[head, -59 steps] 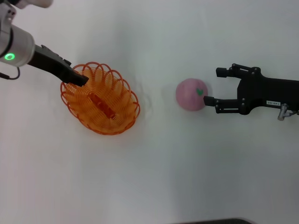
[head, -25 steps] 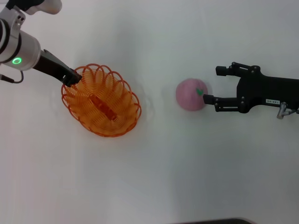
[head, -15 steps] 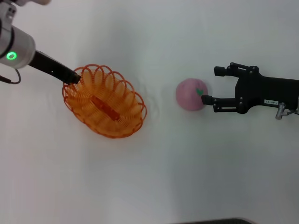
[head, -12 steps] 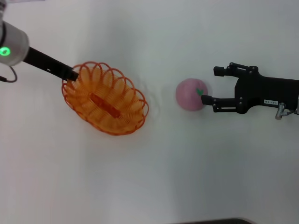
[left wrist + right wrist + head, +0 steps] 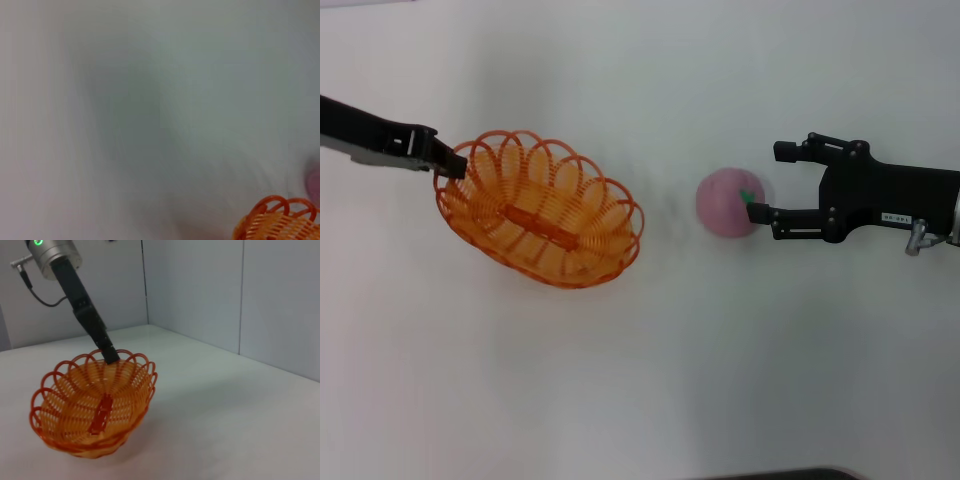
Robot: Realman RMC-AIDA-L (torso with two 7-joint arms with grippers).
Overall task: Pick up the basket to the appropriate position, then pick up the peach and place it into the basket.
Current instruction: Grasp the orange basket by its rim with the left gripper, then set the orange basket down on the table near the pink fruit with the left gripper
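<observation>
Basket point(image 5: 540, 222) first: you have the orange coil basket held by its scalloped rim at the end nearest the left arm. Your left gripper point(image 5: 448, 165) comes in from the left edge of the head view, and its dark fingers are pinched narrow on 1 loop of that rim. In the right wrist view the same basket point(image 5: 92, 405) is tilted, the gripped side higher, with the left gripper point(image 5: 110, 357) clamped on the far rim and its arm rising steeply behind it. You cannot tell from these views whether the low side is touching the white tabletop point(image 5: 650, 380) or hanging just above it. A flat orange strip lies along the basket's bottom. The left wrist view shows only a few rim loops of the basket point(image 5: 277, 220) in 1 corner, over blurred white surface.

Your peach point(image 5: 728, 203) sits on the tabletop, well apart from the basket and to its right in the head view, with its small green leaf mark turned toward the right arm. Your right gripper point(image 5: 767, 180) is just beside it, fingers spread wide. The nearer finger point(image 5: 790, 216) has its tip at the peach's leaf side; the farther finger point(image 5: 805, 149) is clear of the fruit. Nothing is held on that side.
</observation>
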